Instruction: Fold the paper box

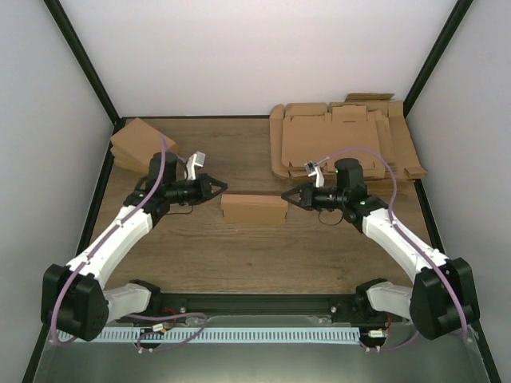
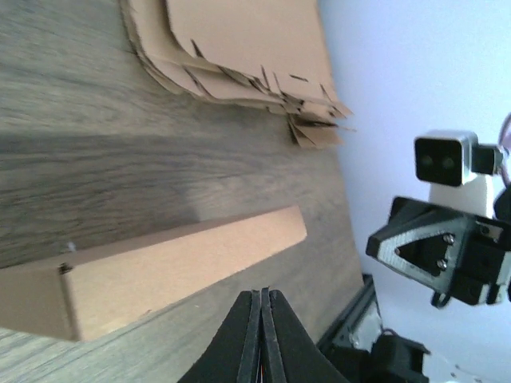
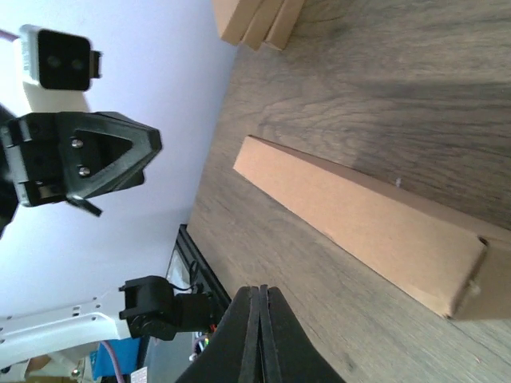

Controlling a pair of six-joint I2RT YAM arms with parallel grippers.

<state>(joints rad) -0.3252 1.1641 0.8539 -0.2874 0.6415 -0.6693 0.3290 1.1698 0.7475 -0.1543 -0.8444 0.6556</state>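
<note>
Although both are pinched fully shut and hold nothing, the left gripper (image 1: 222, 189) and right gripper (image 1: 287, 194) flank the plain brown cardboard paper box (image 1: 254, 208). It lies at the middle of the wooden table (image 1: 239, 255), long axis left to right. Each tip points inward beside one far end corner, and neither arm is clearly nearer.

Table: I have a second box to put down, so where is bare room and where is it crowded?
Bare: the table between the box and its near edge, and the far strip between the box pile and the sheets. Crowded: the middle, where the shut left hand and right hand flank the box.
</note>
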